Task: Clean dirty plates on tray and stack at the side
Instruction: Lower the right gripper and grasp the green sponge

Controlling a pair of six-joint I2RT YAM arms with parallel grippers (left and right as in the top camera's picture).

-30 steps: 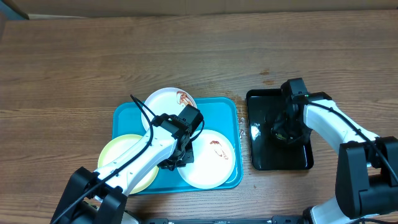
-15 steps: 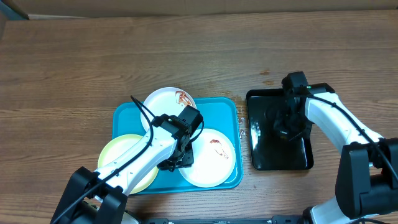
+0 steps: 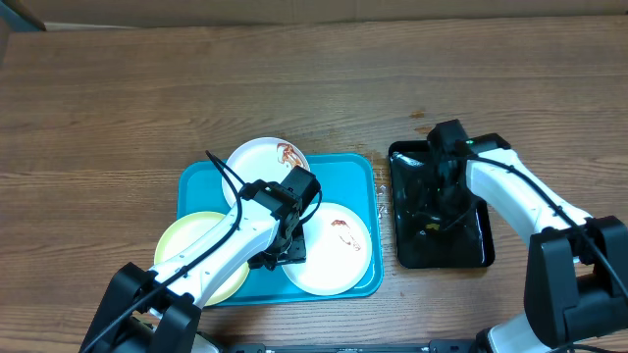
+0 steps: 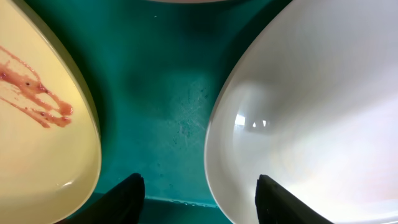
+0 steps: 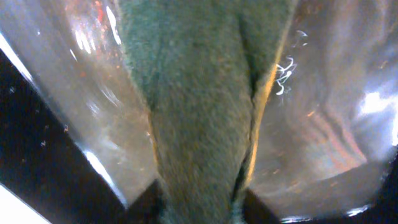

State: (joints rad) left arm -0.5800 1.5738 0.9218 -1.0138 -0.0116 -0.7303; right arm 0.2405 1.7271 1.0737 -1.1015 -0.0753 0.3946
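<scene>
There are three plates: two white, the rear white plate (image 3: 260, 157) and the front white plate (image 3: 339, 263), plus one yellow-green plate (image 3: 186, 253). Each carries one red-brown smear, so there are three smears. There are two trays, one turquoise tray (image 3: 348, 172) and one black tray (image 3: 471, 250). The two robot arms are the left arm (image 3: 221, 250) and the right arm (image 3: 510, 186). There is one table (image 3: 147, 98). The right wrist view is blurred, but it seems to show a single green scouring pad (image 5: 193, 112).

Red-smeared white plate (image 3: 339, 260); yellow-green plate (image 3: 182, 240); turquoise tray (image 3: 348, 176).
</scene>
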